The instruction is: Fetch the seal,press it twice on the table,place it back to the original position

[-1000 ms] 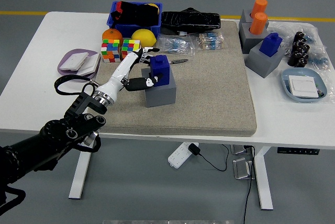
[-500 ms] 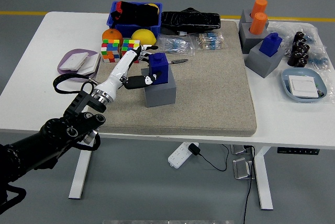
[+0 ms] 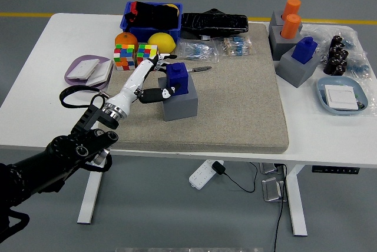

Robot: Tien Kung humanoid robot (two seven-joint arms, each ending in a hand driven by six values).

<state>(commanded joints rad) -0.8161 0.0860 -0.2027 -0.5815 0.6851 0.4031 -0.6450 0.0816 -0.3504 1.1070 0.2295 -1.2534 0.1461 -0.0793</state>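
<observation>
The left hand (image 3: 154, 75) is beside the blue seal (image 3: 178, 78) on its grey block (image 3: 180, 106), fingers spread loosely around it; a firm grip cannot be told.

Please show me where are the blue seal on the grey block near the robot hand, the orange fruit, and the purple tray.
blue seal (image 3: 178, 78), head view, on its front face.
orange fruit (image 3: 125, 40), head view, on its top.
purple tray (image 3: 77, 76), head view, on its near rim.

Around the beige mat's far left corner sit two puzzle cubes (image 3: 135, 55), an orange (image 3: 125, 39), a lemon (image 3: 162, 40), a blue bin (image 3: 152, 20) and a lilac tray (image 3: 87, 69), with a pale blue dish (image 3: 344, 95) well to its right.
</observation>
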